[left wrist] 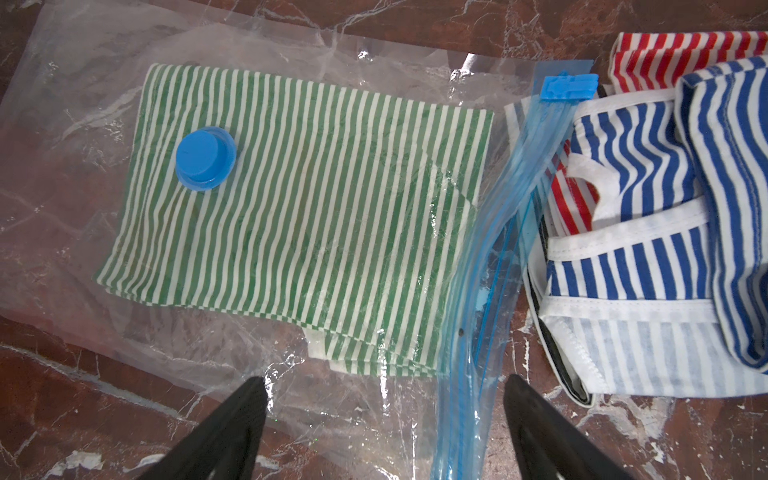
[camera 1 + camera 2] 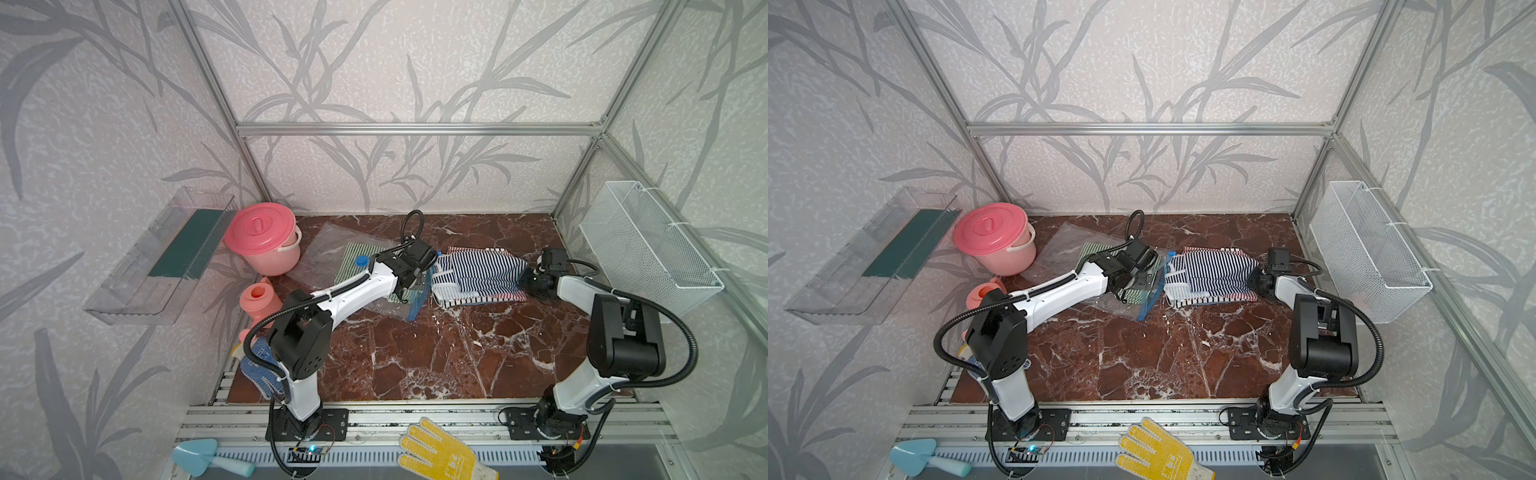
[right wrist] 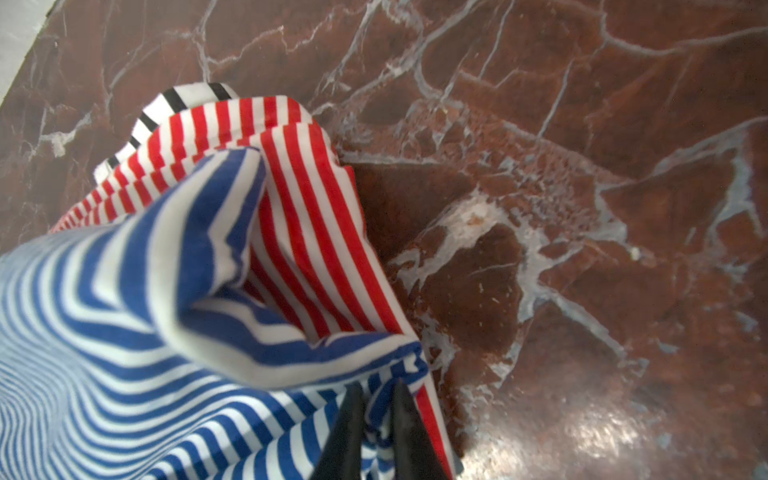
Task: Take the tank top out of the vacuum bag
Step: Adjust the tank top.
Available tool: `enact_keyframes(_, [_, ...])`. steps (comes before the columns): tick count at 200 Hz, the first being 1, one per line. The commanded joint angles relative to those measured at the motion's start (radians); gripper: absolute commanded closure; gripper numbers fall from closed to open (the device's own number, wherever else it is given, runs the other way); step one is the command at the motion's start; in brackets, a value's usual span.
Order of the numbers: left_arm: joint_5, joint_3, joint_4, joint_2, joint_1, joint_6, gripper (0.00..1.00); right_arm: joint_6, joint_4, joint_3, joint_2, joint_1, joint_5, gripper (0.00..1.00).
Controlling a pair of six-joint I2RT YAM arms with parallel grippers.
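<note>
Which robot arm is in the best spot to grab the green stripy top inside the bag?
Left. The left gripper is open above the vacuum bag, close to the green top. The right gripper is shut on the blue striped top, outside the bag.

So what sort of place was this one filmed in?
Probably a lab robot cell dressed like a home: an aluminium frame panelled with leaf wallpaper, a marble-look tabletop, and household props such as a pink bucket.

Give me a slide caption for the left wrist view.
Open left gripper over the clear plastic vacuum bag, green-striped garment inside, blue-striped tank top beside it.
</note>
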Motion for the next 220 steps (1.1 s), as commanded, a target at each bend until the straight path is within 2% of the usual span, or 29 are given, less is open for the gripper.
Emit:
enact_keyframes(1, [-0.033, 0.028, -0.025, -0.007, -0.003, 0.010, 0.10, -0.005, 0.005, 0.018, 0.001, 0.004, 0.007, 1.00])
enact_keyframes(150, [-0.046, -0.005, 0.002, -0.036, -0.002, 0.015, 0.10, -0.006, -0.135, -0.082, -0.238, 0.026, 0.014, 1.00])
enact_keyframes(182, [-0.052, -0.007, 0.001, -0.037, -0.001, 0.014, 0.10, 0.013, -0.149, -0.136, -0.309, 0.047, 0.070, 1.00])
enact_keyframes(220, [-0.056, -0.009, 0.004, -0.037, -0.001, 0.018, 0.10, 0.022, -0.173, -0.172, -0.372, 0.047, 0.073, 1.00])
